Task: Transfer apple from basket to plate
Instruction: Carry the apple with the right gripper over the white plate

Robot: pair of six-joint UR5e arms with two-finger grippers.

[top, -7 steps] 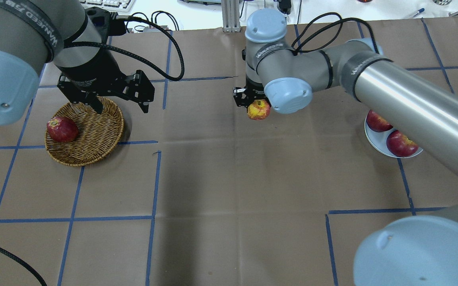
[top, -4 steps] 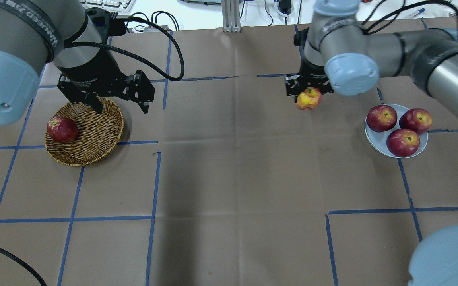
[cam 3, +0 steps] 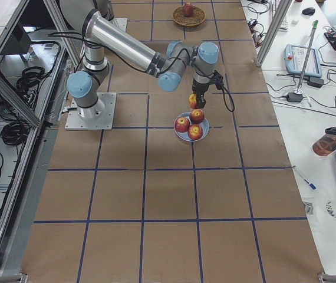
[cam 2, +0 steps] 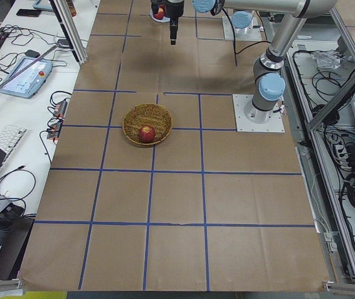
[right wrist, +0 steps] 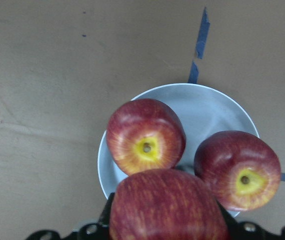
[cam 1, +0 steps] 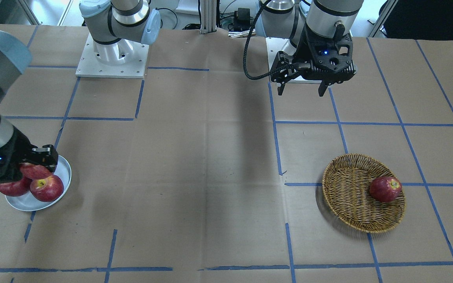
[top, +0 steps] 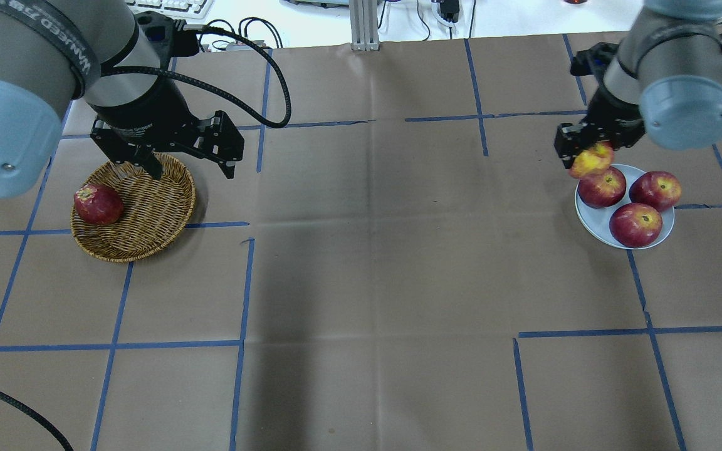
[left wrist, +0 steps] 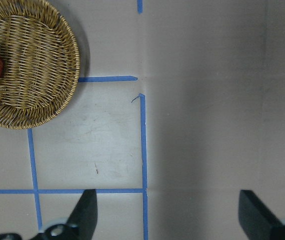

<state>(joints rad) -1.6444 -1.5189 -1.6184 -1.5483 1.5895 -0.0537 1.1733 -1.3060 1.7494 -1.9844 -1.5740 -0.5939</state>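
Since half a second ago the right gripper (top: 588,155) has travelled right and now clamps the pinkish-red, yellow-patched apple (top: 592,161) above the far-left rim of the small pale grey-white plate (top: 591,219), which carries three darker red apples (top: 635,224). The left gripper (top: 193,169) hangs with jaws spread high over bare table beside the round woven wicker basket (top: 148,219), which holds one dark red apple (top: 98,203).
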